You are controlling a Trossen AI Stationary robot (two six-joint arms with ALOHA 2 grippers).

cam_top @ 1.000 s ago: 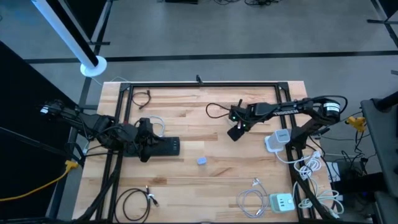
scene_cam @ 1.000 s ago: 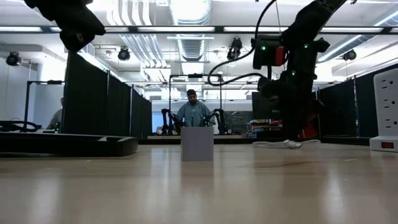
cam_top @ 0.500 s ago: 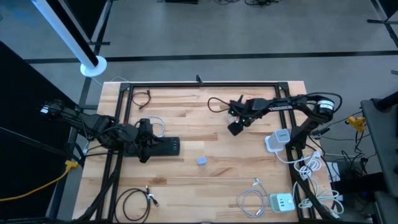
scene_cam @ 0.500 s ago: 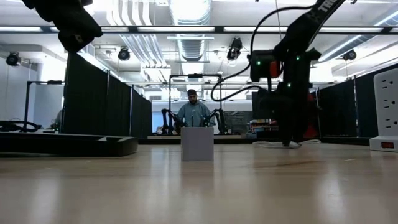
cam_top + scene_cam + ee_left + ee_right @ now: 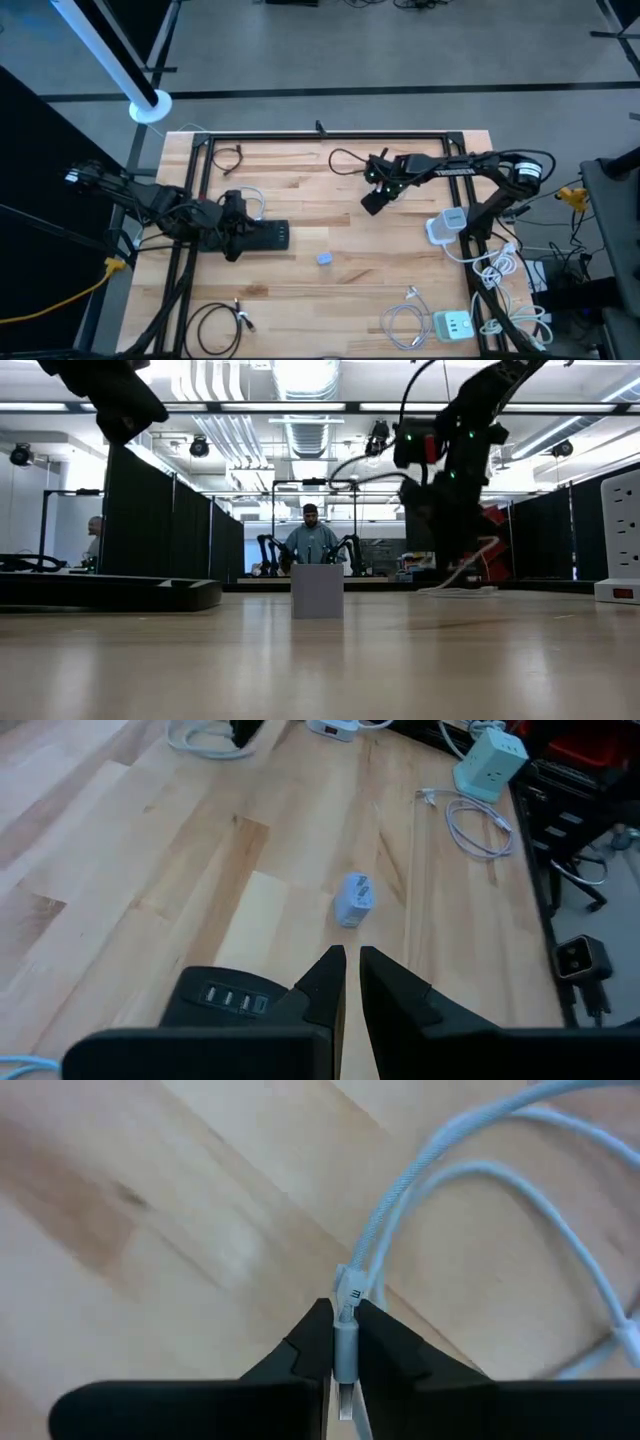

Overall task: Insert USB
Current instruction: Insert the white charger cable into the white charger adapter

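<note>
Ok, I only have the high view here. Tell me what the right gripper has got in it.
Observer: The right gripper is shut on a white USB cable, pinching it just behind the plug, per the right wrist view.
Operator: Now give me the left gripper.
Observer: The left gripper is shut with nothing in it, hovering over the black hub, whose row of ports faces the small grey adapter.
Operator: Say whether the right gripper is down on the table.
Observer: No. In the low view it hangs above the tabletop, behind and to the right of the grey adapter.
</note>
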